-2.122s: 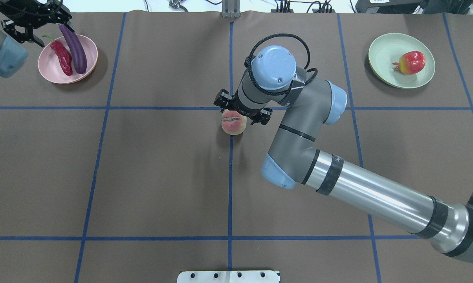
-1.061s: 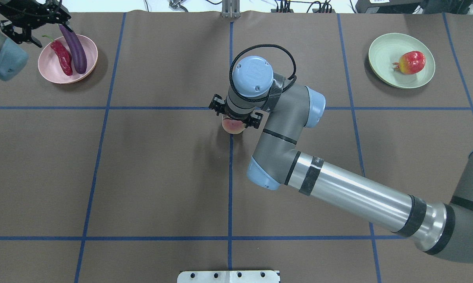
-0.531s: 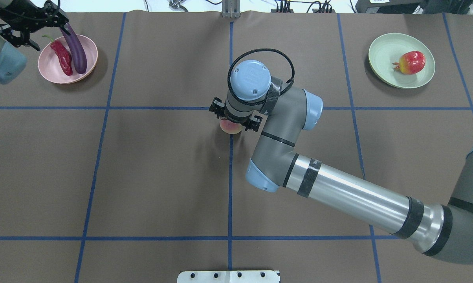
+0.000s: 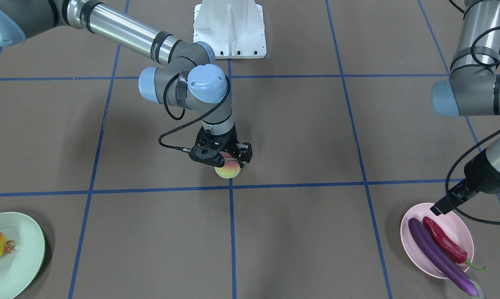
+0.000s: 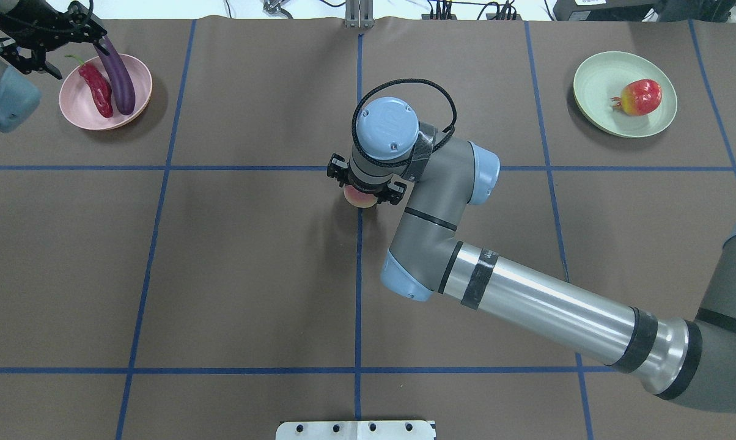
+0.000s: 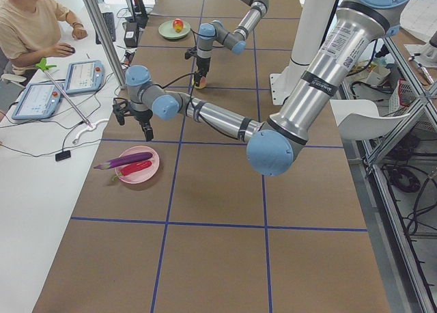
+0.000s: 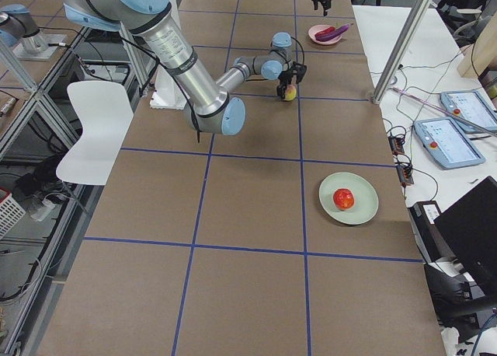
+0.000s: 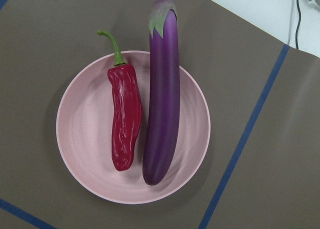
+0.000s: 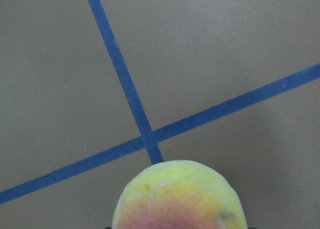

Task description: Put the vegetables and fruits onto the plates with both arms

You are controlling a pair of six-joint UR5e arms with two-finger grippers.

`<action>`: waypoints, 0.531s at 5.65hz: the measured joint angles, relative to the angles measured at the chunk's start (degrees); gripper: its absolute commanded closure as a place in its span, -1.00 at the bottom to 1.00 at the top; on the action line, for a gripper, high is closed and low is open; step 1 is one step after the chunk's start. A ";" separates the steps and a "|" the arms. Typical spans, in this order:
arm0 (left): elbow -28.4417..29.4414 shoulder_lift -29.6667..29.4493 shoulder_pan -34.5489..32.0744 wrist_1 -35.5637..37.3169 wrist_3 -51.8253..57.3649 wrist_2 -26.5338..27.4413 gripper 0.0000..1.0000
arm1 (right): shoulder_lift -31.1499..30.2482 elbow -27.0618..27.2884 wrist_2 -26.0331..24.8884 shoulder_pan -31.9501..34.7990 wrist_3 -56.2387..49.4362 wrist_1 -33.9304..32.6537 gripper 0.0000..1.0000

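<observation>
The peach sits at the table's middle by a tape crossing. My right gripper is down over it and closing on it, and it covers most of the peach in the overhead view. The peach fills the bottom of the right wrist view. The purple eggplant and red chili lie side by side on the pink plate. My left gripper hangs open and empty above that plate's far edge. The pomegranate lies on the green plate.
The white robot base stands at the table's near edge. Blue tape lines divide the brown table cover. My left arm's elbow hangs over the left side. An operator sits at a side desk with tablets.
My right arm came down over the peach and shifted slightly left, so the peach is now mostly covered. My left gripper drew back a little from the pink plate.
</observation>
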 measured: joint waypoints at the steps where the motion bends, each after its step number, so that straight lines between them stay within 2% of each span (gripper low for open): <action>1: -1.92 0.89 -0.04 0.34 0.02 -0.30 -1.00 | -0.11 0.29 -0.01 0.23 -0.28 -0.01 1.00; 3: -9.83 5.99 0.03 1.64 0.04 -0.74 -1.00 | -0.84 0.81 0.43 5.98 -5.99 -0.30 1.00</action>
